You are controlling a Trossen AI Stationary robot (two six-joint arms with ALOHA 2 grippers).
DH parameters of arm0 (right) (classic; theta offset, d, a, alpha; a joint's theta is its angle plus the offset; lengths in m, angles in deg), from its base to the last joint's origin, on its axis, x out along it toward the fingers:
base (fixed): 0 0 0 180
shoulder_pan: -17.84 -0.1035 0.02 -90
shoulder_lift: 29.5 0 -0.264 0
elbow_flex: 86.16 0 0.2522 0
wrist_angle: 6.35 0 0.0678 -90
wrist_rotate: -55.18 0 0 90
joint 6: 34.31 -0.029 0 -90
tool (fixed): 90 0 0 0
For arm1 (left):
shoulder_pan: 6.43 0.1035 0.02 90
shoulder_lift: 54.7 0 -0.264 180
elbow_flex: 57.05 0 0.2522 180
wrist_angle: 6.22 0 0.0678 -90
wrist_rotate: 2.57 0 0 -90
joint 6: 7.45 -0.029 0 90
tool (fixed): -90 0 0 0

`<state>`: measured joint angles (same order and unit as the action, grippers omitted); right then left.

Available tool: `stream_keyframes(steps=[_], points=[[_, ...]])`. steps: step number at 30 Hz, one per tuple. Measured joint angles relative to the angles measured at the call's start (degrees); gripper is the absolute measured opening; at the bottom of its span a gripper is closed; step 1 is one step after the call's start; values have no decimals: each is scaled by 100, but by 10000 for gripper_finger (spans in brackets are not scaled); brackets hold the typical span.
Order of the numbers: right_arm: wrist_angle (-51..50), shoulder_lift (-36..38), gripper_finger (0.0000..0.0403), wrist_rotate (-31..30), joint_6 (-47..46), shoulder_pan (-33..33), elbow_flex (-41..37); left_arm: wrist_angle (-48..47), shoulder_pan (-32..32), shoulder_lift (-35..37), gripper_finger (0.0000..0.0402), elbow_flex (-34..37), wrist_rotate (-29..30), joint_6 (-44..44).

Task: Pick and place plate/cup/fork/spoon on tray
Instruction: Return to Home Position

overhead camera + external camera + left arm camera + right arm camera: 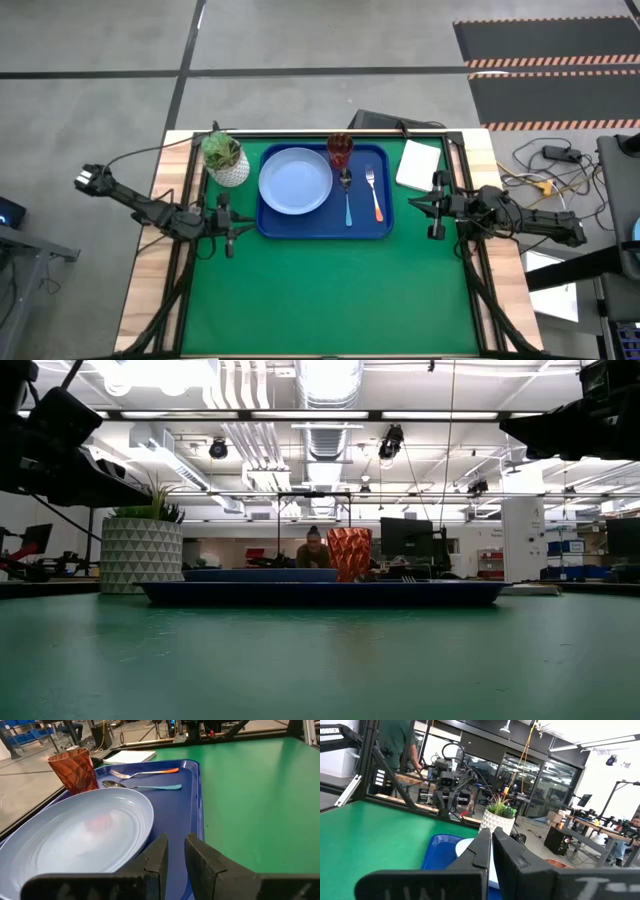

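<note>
Fork and spoon parallel, handles toward tray front, apparently touching nothing

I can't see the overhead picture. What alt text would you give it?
A dark blue tray on a green mat holds a pale blue plate, a red-orange cup, a spoon and a fork. The left end effector and the right end effector sit empty just off its two sides. A potted plant and a white block stand beside the tray.

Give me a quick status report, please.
Left gripper empty, right gripper shut, both beside tray. Plate, cup, spoon, fork aboard. Nothing obstructing.
</note>
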<state>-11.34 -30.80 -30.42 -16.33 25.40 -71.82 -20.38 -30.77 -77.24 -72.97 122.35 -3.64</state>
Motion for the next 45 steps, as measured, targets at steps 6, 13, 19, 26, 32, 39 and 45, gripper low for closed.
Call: stream_keyframes(steps=[6,13,19,26,32,39,45], points=[[-1,0,9,0,0,0,0,0,0,-132,44,0,0,0],[-1,0,9,0,0,-2,0,0,-1,-282,44,2,0,0],[-1,0,9,0,0,0,0,0,0,-396,44,2,-1,1],[-1,0,9,1,0,-1,0,0,0,-512,44,2,-1,0],[-1,0,9,0,0,0,0,0,-1,-586,44,2,-1,0],[-1,0,9,2,0,0,0,0,0,-623,44,2,-2,0],[-1,0,9,2,0,0,0,0,-1,-621,44,2,-1,0]])
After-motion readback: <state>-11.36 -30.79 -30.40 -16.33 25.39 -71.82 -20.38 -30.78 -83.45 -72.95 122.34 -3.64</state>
